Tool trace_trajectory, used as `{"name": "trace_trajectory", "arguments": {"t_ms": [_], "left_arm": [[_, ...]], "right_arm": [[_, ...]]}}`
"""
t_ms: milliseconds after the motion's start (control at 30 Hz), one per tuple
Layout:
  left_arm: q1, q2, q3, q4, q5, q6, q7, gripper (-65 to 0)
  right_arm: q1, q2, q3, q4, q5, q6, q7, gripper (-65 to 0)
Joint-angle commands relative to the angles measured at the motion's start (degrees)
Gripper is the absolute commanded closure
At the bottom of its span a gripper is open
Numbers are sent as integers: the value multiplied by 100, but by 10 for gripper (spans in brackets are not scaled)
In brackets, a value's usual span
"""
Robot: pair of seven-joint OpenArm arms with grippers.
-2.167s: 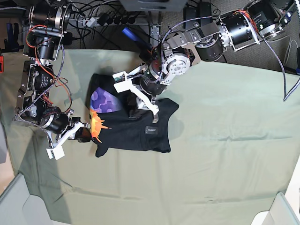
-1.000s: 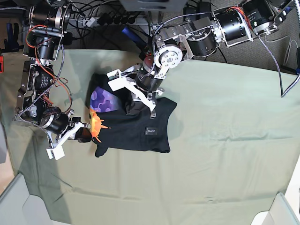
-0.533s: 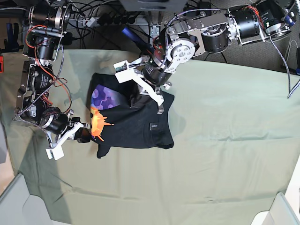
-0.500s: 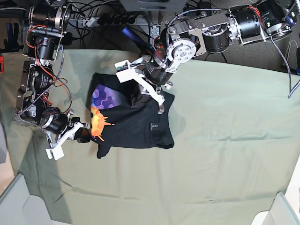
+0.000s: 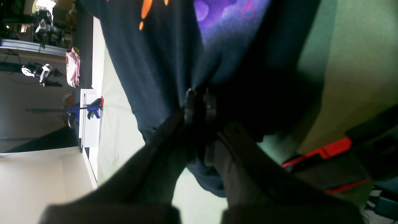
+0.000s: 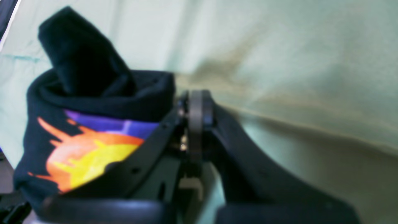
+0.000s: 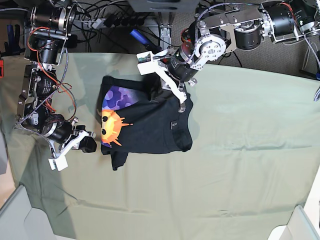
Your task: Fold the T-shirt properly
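Note:
The black T-shirt (image 7: 150,127) lies on the pale green table cloth (image 7: 240,150), with its orange sun-face and purple print showing at its left side. My left gripper (image 7: 156,93) is shut on a bunched fold at the shirt's back edge; in the left wrist view (image 5: 199,105) dark cloth is pinched between the fingertips. My right gripper (image 7: 90,145) is shut just left of the shirt's edge. In the right wrist view the gripper (image 6: 197,105) has the bunched shirt (image 6: 93,102) lying against its left finger. No cloth shows between the pads.
Cables and a power strip (image 7: 107,22) lie behind the table's back edge. Grey bins stand at the front left (image 7: 15,217) and front right (image 7: 302,225) corners. A blue clamp (image 5: 90,110) shows at the table's edge in the left wrist view.
My left gripper has moved back and to the right, pulling the shirt with it. The shirt has spread so more of the sun-face shows. My right gripper has stayed put, and the shirt's edge has drawn away from it.

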Motion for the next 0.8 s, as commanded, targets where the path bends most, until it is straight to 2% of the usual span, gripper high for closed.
{"name": "trace_trajectory", "arguments": {"t_ms": [0, 167, 267, 400, 467, 600, 700, 767], "left_arm": [[-66, -13, -26, 103, 9, -114, -90, 0], [-72, -15, -26, 103, -448, -538, -94, 0], [-81, -15, -28, 103, -487, -553, -98, -15], [-96, -13, -37, 103, -490, -509, -24, -247], [-96, -15, -37, 136, -374, -125, 31, -284], [-94, -20, -37, 586, 374, 852, 302, -284], [-57, -70, -37, 1099, 396, 990, 326, -274], [72, -127, -37, 1222, 332, 922, 232, -197]], "right_arm": [[142, 59, 26, 81, 90, 463, 118, 0], [142, 61, 26, 81, 90, 463, 118, 0], [142, 59, 26, 81, 92, 463, 116, 0], [142, 59, 26, 81, 92, 463, 118, 0], [142, 63, 28, 81, 94, 463, 118, 0], [151, 94, 28, 81, 94, 459, 219, 0], [264, 87, 28, 81, 85, 461, 291, 0], [446, 90, 28, 81, 11, 461, 304, 0]]}}
